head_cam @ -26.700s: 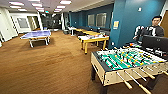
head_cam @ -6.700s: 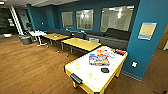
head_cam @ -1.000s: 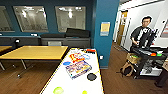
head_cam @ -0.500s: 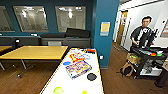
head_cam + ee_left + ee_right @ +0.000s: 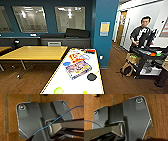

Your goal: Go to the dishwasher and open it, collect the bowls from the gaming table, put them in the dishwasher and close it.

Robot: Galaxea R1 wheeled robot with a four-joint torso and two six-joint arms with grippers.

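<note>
Bowls (image 5: 58, 90) — lime-green — sit on gaming table (image 5: 77, 82); box lettering unreadable.

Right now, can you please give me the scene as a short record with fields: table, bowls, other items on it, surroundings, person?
table: long white gaming table, directly ahead
bowls: two lime-green bowls at its near end, the second cut by the picture edge
other items: board game boxes, dark flat round object
surroundings: yellow table to the left, wooden floor, blue wall
person: standing behind a cart on the right
</note>
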